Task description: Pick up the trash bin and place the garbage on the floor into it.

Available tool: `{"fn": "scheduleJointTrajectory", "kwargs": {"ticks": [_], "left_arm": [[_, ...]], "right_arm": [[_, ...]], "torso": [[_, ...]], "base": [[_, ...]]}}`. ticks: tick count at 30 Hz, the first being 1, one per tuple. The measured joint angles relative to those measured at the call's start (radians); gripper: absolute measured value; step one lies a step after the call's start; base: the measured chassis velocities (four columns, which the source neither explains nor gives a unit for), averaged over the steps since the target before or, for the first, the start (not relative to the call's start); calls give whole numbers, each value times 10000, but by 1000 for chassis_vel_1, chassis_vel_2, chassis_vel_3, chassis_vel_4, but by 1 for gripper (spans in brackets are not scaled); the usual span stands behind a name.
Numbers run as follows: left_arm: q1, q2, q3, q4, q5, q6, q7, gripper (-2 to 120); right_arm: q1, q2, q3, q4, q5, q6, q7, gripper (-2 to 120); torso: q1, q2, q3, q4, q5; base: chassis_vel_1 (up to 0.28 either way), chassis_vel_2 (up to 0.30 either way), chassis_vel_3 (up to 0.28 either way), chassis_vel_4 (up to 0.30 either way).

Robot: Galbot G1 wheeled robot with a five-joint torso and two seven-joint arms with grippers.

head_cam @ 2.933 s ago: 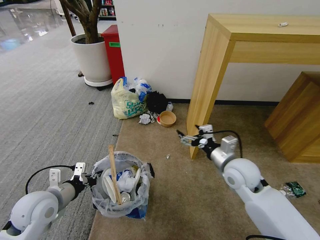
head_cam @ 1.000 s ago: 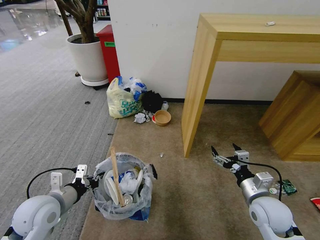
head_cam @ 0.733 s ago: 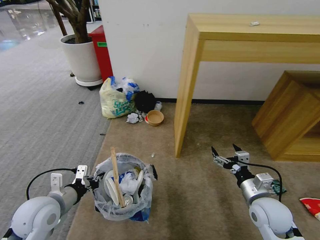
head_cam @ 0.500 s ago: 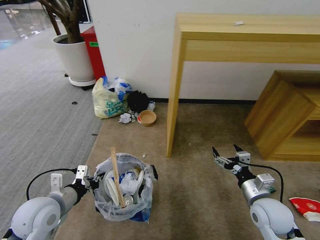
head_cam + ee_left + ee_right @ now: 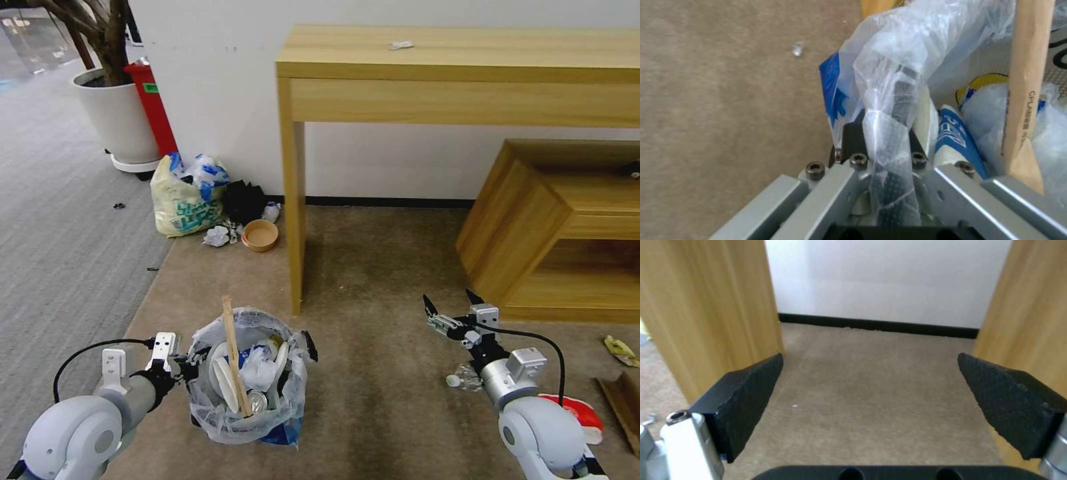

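trash bins: one, the black bin [image 5: 247, 393] with the plastic liner, near left
wooden sticks: one [image 5: 233, 353], poking up out of the bin
grippers: two, left gripper [image 5: 189, 360] and right gripper [image 5: 448, 307]
shopping bags: one yellowish bag [image 5: 179, 207] far left by the wall
bowls: one brown bowl [image 5: 260, 235] just right of that bag
plastic bottles: one [image 5: 461, 379] on the carpet, near right
wooden tables: one [image 5: 460, 73] along the far wall
plant pots: one white pot [image 5: 117, 117], far left
red boxes: one [image 5: 153, 107] beside the pot
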Motion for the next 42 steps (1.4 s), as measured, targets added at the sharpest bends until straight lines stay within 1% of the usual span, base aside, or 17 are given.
{"fn": "scheduleJointTrajectory", "kwargs": {"ticks": [1,3,4,7,10,17,18,21,25,27,29,31,33,35,36,40,42], "left_arm": [[0,0,0,0,0,0,0,0],[-5,0,2,0,3,0,1,0],[-17,1,3,-1,2,0,1,0],[-21,3,4,-1,1,0,8,0],[-22,-7,5,1,1,0,8,0],[-32,-36,16,38,17,0,29,0],[-47,-37,16,54,18,0,29,0],[-54,-38,18,62,16,0,41,0],[-52,-62,21,65,21,0,52,0],[-31,-94,22,67,66,1,56,0],[-25,-98,22,68,76,0,57,0],[-11,-113,14,68,112,0,71,0],[-11,-114,11,68,117,0,73,0],[-8,-116,-1,68,122,1,82,0],[-8,-116,-1,68,122,1,82,0],[-8,-139,0,68,138,0,86,0],[-5,-175,8,72,164,0,87,0]], "right_arm": [[0,0,0,0,0,0,0,100],[-16,15,3,-13,-3,9,0,100],[-37,18,9,-25,-6,20,0,100],[-47,14,10,-54,-11,33,-7,100],[-45,7,10,-81,-12,36,-8,100],[-34,-20,-21,-162,-14,37,-17,100],[-34,-32,-35,-209,-14,37,-17,100],[-21,-64,-38,-311,-11,7,-15,100],[48,-195,-11,-549,157,-116,-15,100],[93,-411,38,-804,601,-367,-14,100],[93,-453,53,-845,705,-429,-14,100],[83,-693,128,-1144,1172,-807,-13,100],[80,-716,136,-1186,1196,-837,-12,100],[30,-904,202,-1659,1279,-1118,-16,100],[30,-904,202,-1659,1279,-1118,-16,100],[71,-1000,184,-2362,1286,-1254,-8,100],[243,-992,132,-2942,1191,-1255,-139,100]], "torso": [[0,0,0,0,0],[-1,0,-2,1,15],[0,0,-1,-1,-1],[0,0,-1,0,9],[0,0,-1,-1,1],[-1,1,-1,0,8],[-1,0,-1,1,0],[0,1,-1,-1,9],[-1,1,-1,-2,7],[0,1,-1,1,2],[0,1,-1,1,1],[-1,1,-1,3,3],[0,1,-2,3,3],[0,1,-1,1,7],[0,1,-1,1,7],[0,1,-1,-1,6],[-1,0,-1,-1,7]], "base": [[-200,-187,189,211],[-203,-173,199,201],[-211,-210,196,196],[-203,-199,194,196],[-187,-201,197,205],[-197,-195,193,199],[-211,-192,202,193],[-157,-163,146,134],[-81,-78,65,61],[0,0,0,0],[0,0,0,0],[0,0,0,0],[0,0,0,0],[0,0,0,0],[0,0,0,0],[0,0,0,0],[0,0,0,0]]}}
